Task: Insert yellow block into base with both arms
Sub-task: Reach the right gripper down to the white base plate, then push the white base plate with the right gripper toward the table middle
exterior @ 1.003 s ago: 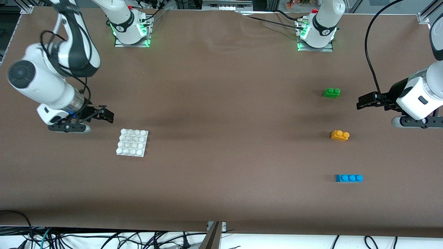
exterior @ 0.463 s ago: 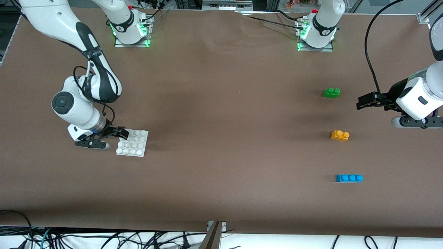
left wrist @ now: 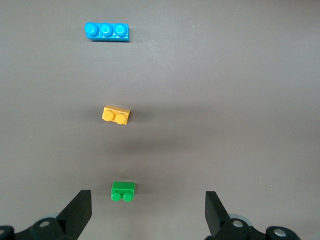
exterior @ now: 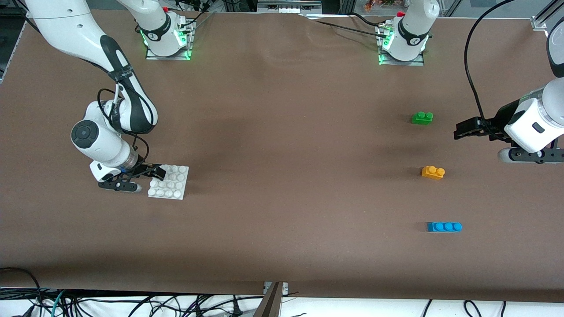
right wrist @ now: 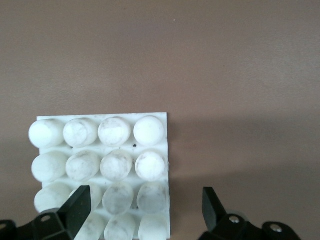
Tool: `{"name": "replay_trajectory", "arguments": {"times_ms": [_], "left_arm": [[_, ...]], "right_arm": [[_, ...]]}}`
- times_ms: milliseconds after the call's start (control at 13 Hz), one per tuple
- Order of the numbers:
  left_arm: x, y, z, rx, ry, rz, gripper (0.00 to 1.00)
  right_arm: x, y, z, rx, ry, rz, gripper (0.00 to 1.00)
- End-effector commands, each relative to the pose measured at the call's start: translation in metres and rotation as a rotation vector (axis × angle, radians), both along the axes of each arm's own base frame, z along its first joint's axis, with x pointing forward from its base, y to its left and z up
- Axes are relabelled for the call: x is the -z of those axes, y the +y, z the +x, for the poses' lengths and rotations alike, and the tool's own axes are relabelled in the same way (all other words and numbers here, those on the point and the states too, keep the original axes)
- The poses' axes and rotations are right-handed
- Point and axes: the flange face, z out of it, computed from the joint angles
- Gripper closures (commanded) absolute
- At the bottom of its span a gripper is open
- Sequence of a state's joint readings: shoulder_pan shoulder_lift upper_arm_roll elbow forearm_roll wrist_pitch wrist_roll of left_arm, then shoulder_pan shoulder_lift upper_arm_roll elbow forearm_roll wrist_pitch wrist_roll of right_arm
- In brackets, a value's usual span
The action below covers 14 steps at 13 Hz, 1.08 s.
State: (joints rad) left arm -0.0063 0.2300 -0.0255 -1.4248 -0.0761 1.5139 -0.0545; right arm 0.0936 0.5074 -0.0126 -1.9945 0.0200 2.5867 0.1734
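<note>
The yellow block [exterior: 432,172] [left wrist: 116,115] lies studs-up on the brown table toward the left arm's end. The white studded base [exterior: 172,188] [right wrist: 167,150] lies toward the right arm's end. My right gripper [exterior: 152,173] [right wrist: 146,201] is open and low at the base's corner. One finger is over the studs and the other is past the base's edge, over bare table. My left gripper [exterior: 461,130] [left wrist: 148,202] hangs open and empty above the table. It is beside the green brick and apart from the yellow block.
A green two-stud brick [exterior: 422,117] [left wrist: 123,191] lies farther from the front camera than the yellow block. A blue three-stud brick [exterior: 444,226] [left wrist: 106,31] lies nearer. A black cable [exterior: 470,75] loops above the left arm's wrist.
The right arm has swung in from the table's end and come down to the base's corner, slowing over the last half second. The left arm and the bricks have not moved.
</note>
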Motion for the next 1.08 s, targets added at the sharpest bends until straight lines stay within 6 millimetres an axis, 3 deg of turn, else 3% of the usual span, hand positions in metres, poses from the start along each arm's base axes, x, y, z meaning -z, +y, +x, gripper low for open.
{"name": "replay_trajectory", "arguments": {"times_ms": [0, 231, 463, 1003], "left_arm": [[-0.002, 0.003, -0.002, 0.019, -0.003, 0.015, 0.00], [-0.001, 0.003, -0.002, 0.019, -0.002, 0.015, 0.00], [-0.002, 0.003, -0.002, 0.019, -0.003, 0.015, 0.00], [-0.002, 0.003, -0.002, 0.019, -0.003, 0.015, 0.00]], "right_arm": [[0.014, -0.002, 0.006, 0.018, -0.017, 0.007, 0.02], [0.015, 0.000, 0.007, 0.018, -0.020, 0.009, 0.05], [0.019, 0.001, 0.007, 0.015, -0.025, 0.009, 0.22], [0.027, 0.011, 0.009, 0.029, -0.047, 0.016, 0.21]]}}
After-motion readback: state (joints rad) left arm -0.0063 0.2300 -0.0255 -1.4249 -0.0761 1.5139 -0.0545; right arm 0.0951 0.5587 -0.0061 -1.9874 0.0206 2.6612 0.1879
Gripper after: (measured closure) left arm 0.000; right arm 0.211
